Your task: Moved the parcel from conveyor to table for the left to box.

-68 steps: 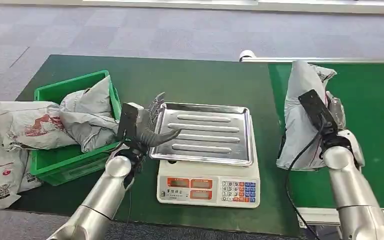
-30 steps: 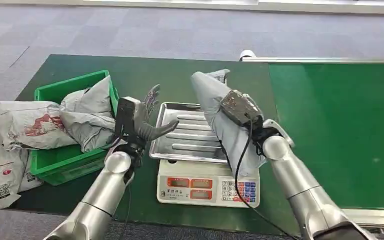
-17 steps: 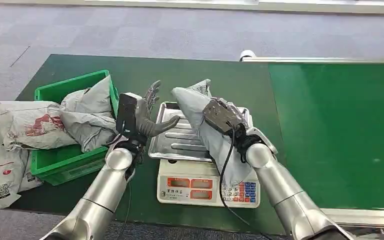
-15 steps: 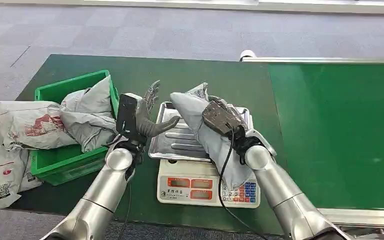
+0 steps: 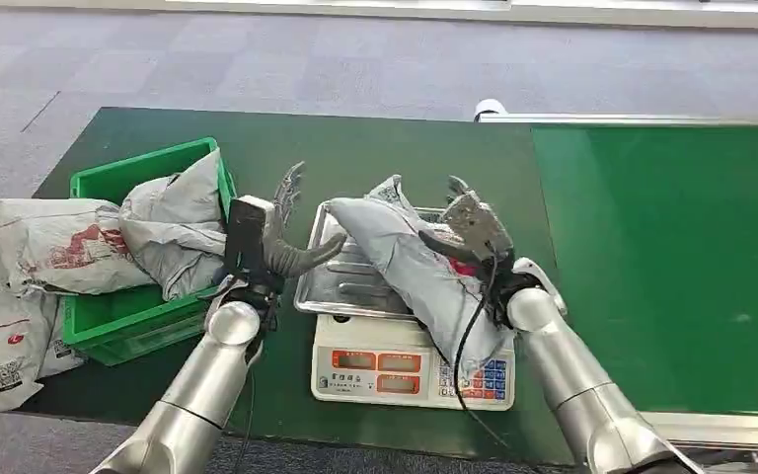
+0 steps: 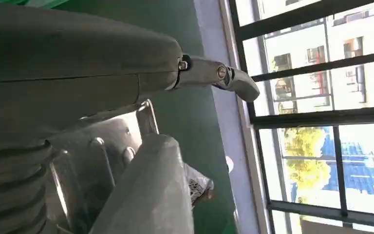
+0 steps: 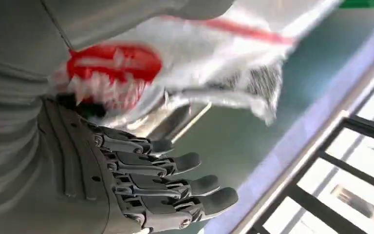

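I see the crumpled grey plastic parcel [image 5: 410, 262] lying across the steel tray of the white scale [image 5: 355, 276] on the table. My right hand [image 5: 466, 229] is released, fingers spread; left hand [image 5: 278, 242] waits open. I'd lift the right clear without snagging.

Head view: high on body, looking forward and down over table [image 5: 405, 138] and conveyor [image 5: 671, 247], mid range; left wrist view: close behind left hand [image 6: 68, 63], turned sideways, facing across scale tray [image 6: 102, 151] toward windows [image 6: 316, 112]; right wrist view: close behind right hand [image 7: 141, 180], also turned; all three share tray and grey parcel [image 5: 405, 262]
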You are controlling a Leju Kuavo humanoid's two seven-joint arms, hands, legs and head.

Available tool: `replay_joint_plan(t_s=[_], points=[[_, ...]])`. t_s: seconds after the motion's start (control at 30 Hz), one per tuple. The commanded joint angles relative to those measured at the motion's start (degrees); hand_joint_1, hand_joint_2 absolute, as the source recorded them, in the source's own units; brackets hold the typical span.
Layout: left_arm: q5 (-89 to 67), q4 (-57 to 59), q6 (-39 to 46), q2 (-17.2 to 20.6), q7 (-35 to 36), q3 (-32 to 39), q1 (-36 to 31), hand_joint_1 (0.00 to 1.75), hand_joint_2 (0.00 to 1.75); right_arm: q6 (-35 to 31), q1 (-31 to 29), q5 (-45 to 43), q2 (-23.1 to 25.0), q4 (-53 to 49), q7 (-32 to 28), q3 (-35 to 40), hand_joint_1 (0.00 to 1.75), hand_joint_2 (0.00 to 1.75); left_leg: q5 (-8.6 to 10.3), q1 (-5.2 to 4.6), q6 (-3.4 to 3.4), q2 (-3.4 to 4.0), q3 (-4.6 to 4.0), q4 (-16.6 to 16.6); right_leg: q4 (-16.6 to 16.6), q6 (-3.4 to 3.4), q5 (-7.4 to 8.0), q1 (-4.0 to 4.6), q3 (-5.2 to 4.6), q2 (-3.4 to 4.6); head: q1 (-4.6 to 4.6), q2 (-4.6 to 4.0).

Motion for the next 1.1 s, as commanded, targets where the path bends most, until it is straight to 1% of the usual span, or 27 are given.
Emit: replay_joint_plan(t_s=[0.03, 0.1, 0.13, 0.23, 0.33, 0.43, 0.47, 0.5, 0.53, 0.57, 0.6, 0.63, 0.67, 0.73, 0.8, 0.83, 0.9, 0.93, 1.0, 1.03, 1.1], points=[[-0.3, 4.0, 0.4, 1.0, -2.5, -0.1, -2.1, 0.00, 1.75, 1.7, -1.9, -7.6, -2.7, 2.9, -4.2, -6.2, 0.00, 1.75, -0.01, -0.01, 0.02, -0.02, 0.12, -0.1, -0.1, -0.06, -0.03, 0.02, 0.13, -0.09, 0.00, 0.00], [-0.1, 4.2, 0.2, 1.0, -3.6, -0.7, -2.1, 0.00, 1.75, 1.9, -2.2, -10.0, -3.1, 2.6, -5.4, -7.2, 0.00, 1.75, -0.02, 0.01, 0.03, -0.01, 0.24, -0.1, -0.1, -0.10, -0.02, 0.07, 0.26, -0.11, 0.00, 0.00], [-0.2, 4.2, 0.3, 1.1, -3.8, -0.9, -2.1, 0.00, 1.75, 1.8, -2.4, -10.6, -3.1, 2.6, -5.7, -7.5, 0.00, 1.75, 0.00, -0.04, 0.02, -0.04, 0.11, -0.1, 0.0, -0.06, -0.03, 0.00, 0.10, -0.10, 0.00, 0.00], [0.0, 3.5, 0.8, 1.4, -4.8, -1.6, -1.8, 0.00, 1.75, 2.4, -4.9, -13.8, -3.7, 5.2, -6.6, -7.7, 0.00, 1.75, 0.01, -0.02, 0.03, 0.01, 0.21, -0.1, -0.1, -0.09, -0.01, 0.04, 0.18, -0.09, 0.00, -0.02], [0.2, 3.0, 0.7, 1.7, -4.9, -1.8, -1.6, 0.00, 1.75, 2.5, -5.9, -14.9, -3.9, 6.5, -7.1, -7.3, 0.00, 1.75, -0.02, -0.04, 0.03, 0.11, 0.05, 0.0, 0.0, -0.04, 0.01, 0.02, 0.01, 0.05, 0.00, 0.00], [-1.4, 2.2, 1.4, 2.3, -5.2, -3.0, -1.1, 0.00, 1.75, 1.8, -6.9, -16.2, -3.4, 8.1, -8.4, -7.6, 0.00, 1.75, -0.01, 0.00, 0.04, 0.18, 0.23, -0.1, -0.1, -0.08, 0.04, 0.06, 0.17, 0.06, 0.00, 0.00], [-1.4, 2.2, 1.4, 2.3, -5.2, -3.0, -1.1, 0.00, 1.75, 1.8, -6.9, -16.2, -3.4, 8.1, -8.4, -7.6, 0.00, 1.75, 0.00, -0.04, 0.03, 0.12, 0.14, -0.1, -0.1, -0.06, 0.00, 0.02, 0.08, 0.02, 0.00, 0.00], [-1.4, 2.2, 1.4, 2.3, -5.2, -3.0, -1.1, 0.00, 1.75, 1.8, -6.9, -16.2, -3.4, 8.1, -8.4, -7.6, 0.00, 1.75, 0.00, -0.02, 0.03, 0.14, 0.16, -0.1, -0.1, -0.07, 0.01, 0.04, 0.11, 0.04, 0.00, 0.00], [-1.4, 2.2, 1.4, 2.3, -5.2, -3.0, -1.1, 0.00, 1.75, 1.8, -6.9, -16.2, -3.4, 8.1, -8.4, -7.6, 0.00, 1.75, 0.03, 0.00, 0.05, 0.20, 0.40, -0.3, -0.3, -0.13, 0.06, 0.08, 0.33, 0.04, 0.00, -0.02], [-3.4, 2.3, 2.0, 2.8, -5.2, -4.3, -1.3, 0.00, 1.75, 1.4, -7.0, -16.7, -3.2, 8.5, -8.6, -8.0, 0.00, 1.75, 0.00, 0.01, 0.05, 0.21, 0.39, -0.3, -0.3, -0.13, 0.05, 0.09, 0.34, 0.04, 0.00, 0.00], [-5.5, 2.6, 2.1, 3.3, -5.2, -5.7, -1.7, 0.00, 1.75, 0.8, -7.3, -17.2, -3.0, 9.2, -8.7, -8.4, 0.00, 1.75, -0.03, -0.01, 0.02, 0.15, 0.16, -0.1, -0.1, -0.07, -0.01, 0.05, 0.12, 0.05, 0.00, 0.00], [-7.7, 3.2, 2.1, 3.8, -4.8, -7.2, -2.3, 0.00, 1.75, 2.8, -7.3, -19.7, -2.7, 9.7, -9.2, -9.6, 0.00, 1.75, -0.03, 0.01, 0.05, 0.21, 0.39, -0.2, -0.3, -0.12, 0.02, 0.09, 0.33, 0.05, 0.00, 0.00], [-10.2, 4.6, 2.8, 4.0, -4.6, -8.3, -3.4, 0.00, 1.75, 5.4, -7.7, -22.5, -2.6, 11.5, -9.1, -10.6, 0.00, 0.00, -0.02, -0.02, 0.02, 0.11, 0.14, -0.1, -0.1, -0.07, -0.02, 0.03, 0.09, 0.01, 0.00, 0.00], [-15.5, 9.9, 5.3, 3.5, -4.3, -9.7, -7.0, 0.00, 1.75, 6.3, -8.5, -25.3, -2.6, 15.8, -10.5, -11.4, 0.00, 0.00, 0.00, 0.00, 0.02, 0.03, 0.23, -0.1, -0.1, -0.09, -0.02, 0.07, 0.21, -0.08, 0.00, 0.00], [-18.5, 14.7, 6.2, 3.0, -4.1, -10.7, -9.9, 0.00, 1.75, 5.6, -9.1, -25.3, -2.4, 19.0, -10.6, -10.9, 0.00, 0.00, 0.03, 0.04, 0.04, -0.06, 0.23, -0.1, -0.2, -0.09, 0.00, 0.11, 0.27, -0.17, 0.00, 0.00], [-18.9, 15.4, 6.2, 2.9, -4.2, -10.9, -10.4, 0.00, 1.75, 5.3, -9.1, -25.2, -2.2, 19.6, -10.6, -10.7, 0.00, 0.00, 0.02, 0.02, 0.02, -0.04, 0.10, 0.0, -0.1, -0.06, 0.00, 0.08, 0.11, -0.11, 0.00, 0.00], [-19.8, 16.8, 6.1, 2.8, -4.4, -11.5, -11.1, 0.00, 1.75, 4.7, -9.4, -24.8, -2.0, 20.3, -10.4, -10.3, 0.00, 0.00, 0.04, 0.03, 0.03, 0.02, 0.21, -0.1, -0.1, -0.09, 0.04, 0.09, 0.22, -0.09, 0.00, 0.00], [-19.8, 16.8, 6.1, 2.8, -4.4, -11.5, -11.1, 0.00, 1.75, 4.7, -9.4, -24.8, -2.0, 20.3, -10.4, -10.3, 0.00, 0.00, 0.01, -0.01, 0.02, 0.03, 0.09, 0.0, 0.0, -0.05, 0.01, 0.04, 0.08, -0.02, 0.00, 0.00], [-20.0, 18.1, 5.4, 2.6, -4.6, -11.8, -11.6, 0.00, 1.75, 3.2, -9.7, -23.8, -1.8, 20.8, -9.3, -9.6, 0.00, 0.00, 0.02, -0.01, 0.03, 0.18, 0.24, -0.1, -0.1, -0.10, 0.06, 0.04, 0.19, 0.07, 0.00, 0.00], [-21.3, 18.9, 4.1, 2.8, -4.8, -13.1, -12.3, 0.00, 1.75, 2.5, -9.2, -23.4, -1.8, 20.9, -8.6, -9.4, 0.00, 1.75, -0.02, -0.01, 0.02, 0.14, 0.14, -0.1, 0.0, -0.05, 0.03, 0.03, 0.10, 0.06, 0.00, 0.00], [-24.1, 21.4, 1.4, 2.9, -5.3, -15.9, -14.1, 0.00, 1.75, 0.7, -7.8, -22.2, -1.7, 20.5, -7.4, -8.6, 0.00, 1.75, -0.01, 0.01, 0.00, 0.17, 0.25, -0.1, -0.1, -0.09, 0.04, 0.06, 0.19, 0.06, 0.00, 0.00]])
